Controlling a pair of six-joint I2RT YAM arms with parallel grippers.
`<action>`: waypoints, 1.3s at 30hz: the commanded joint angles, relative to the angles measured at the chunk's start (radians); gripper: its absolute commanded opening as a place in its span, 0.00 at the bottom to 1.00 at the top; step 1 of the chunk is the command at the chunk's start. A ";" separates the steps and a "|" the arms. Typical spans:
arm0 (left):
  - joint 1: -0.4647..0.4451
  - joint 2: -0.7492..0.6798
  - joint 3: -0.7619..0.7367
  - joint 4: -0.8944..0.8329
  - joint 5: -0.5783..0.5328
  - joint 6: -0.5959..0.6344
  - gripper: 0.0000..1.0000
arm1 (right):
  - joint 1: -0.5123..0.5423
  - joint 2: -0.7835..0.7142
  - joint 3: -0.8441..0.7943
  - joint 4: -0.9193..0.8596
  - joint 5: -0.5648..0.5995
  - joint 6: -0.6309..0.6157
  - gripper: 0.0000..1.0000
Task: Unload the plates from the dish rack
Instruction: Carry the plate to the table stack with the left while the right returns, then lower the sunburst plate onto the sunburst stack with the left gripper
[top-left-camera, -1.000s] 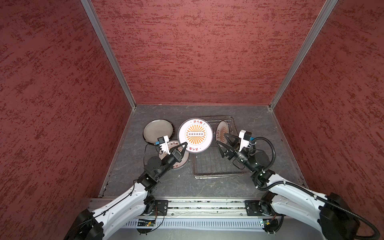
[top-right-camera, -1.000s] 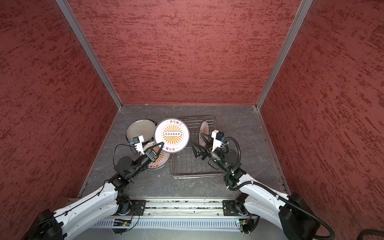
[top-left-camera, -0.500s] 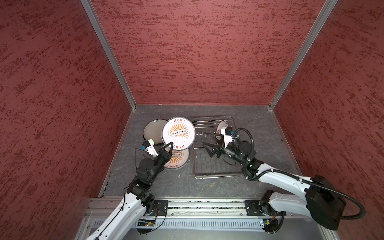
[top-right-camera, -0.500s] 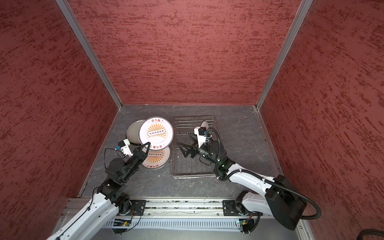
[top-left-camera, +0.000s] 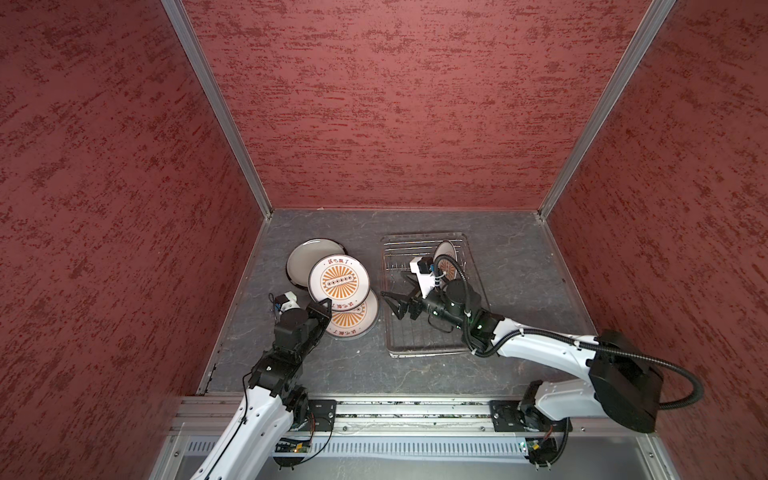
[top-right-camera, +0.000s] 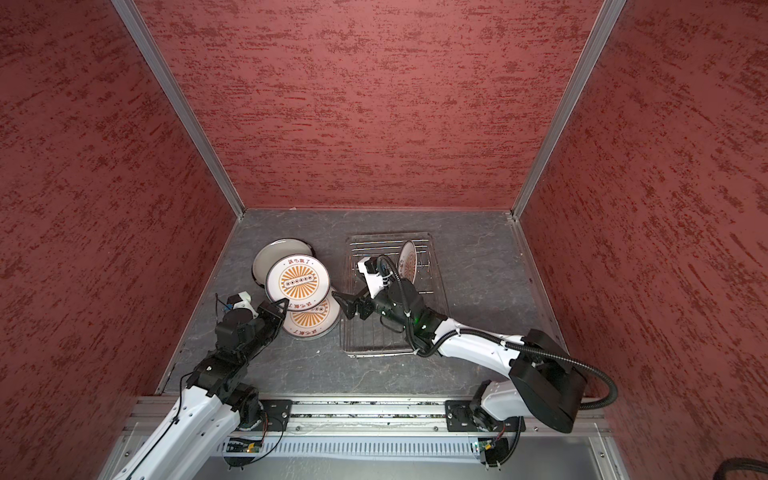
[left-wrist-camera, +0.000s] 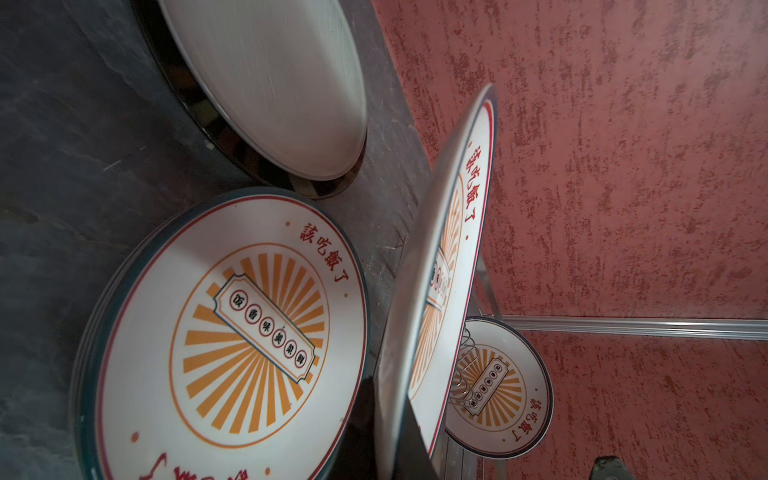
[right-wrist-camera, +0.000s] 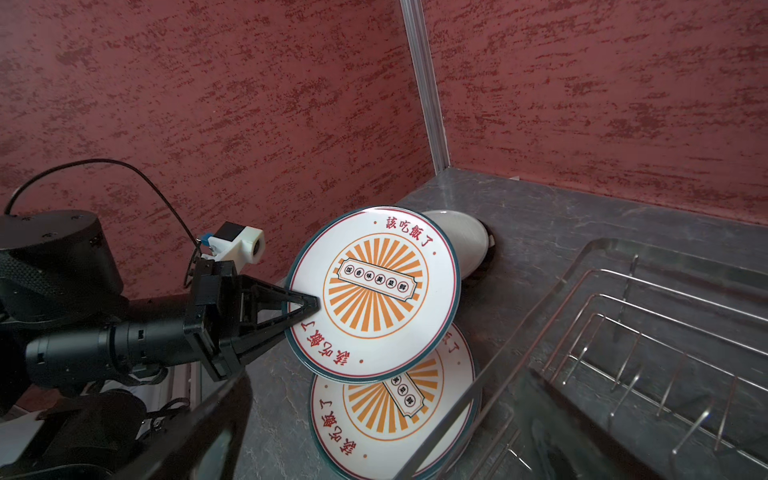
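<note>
Left jaws stay clenched on the rim of the held sunburst plate (top-left-camera: 338, 282), gripping its 7 o'clock edge. A second ago that plate sat over the 10 o'clock corner of the dish rack (top-left-camera: 415, 336). Now it is clear of the rack, at the rack's 9 o'clock. It hangs tilted above the flat sunburst stack (top-left-camera: 355, 324) on the counter (top-left-camera: 519, 291) and partly covers the stack in both top views. Cannot tell if its low edge touches the stack. The left arm (top-left-camera: 286, 332) has pulled back toward 7 o'clock with it.

Right jaws are released, spread wide, holding nothing. A second ago they were over the middle of the rack. Now they reach across the grid to the rack's 9 o'clock rim, tips pointing at the held plate, just apart from it.

The last racked plate (top-left-camera: 445, 254) stands upright in the rack's 1 o'clock corner, unmoved. The plain off-white plate (top-left-camera: 309, 255) lies on the dark-rimmed plate (left-wrist-camera: 210, 122) at 11 o'clock of the held plate, unchanged.
</note>
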 joint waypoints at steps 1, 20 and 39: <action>0.006 0.005 0.035 -0.022 0.053 -0.030 0.00 | 0.007 0.008 0.034 -0.006 0.035 -0.026 0.99; 0.008 0.138 0.055 -0.137 0.088 -0.125 0.00 | 0.027 0.073 0.101 -0.095 0.030 -0.026 0.99; 0.056 0.171 0.001 -0.109 0.205 -0.126 0.05 | 0.042 0.075 0.114 -0.086 0.053 -0.031 0.99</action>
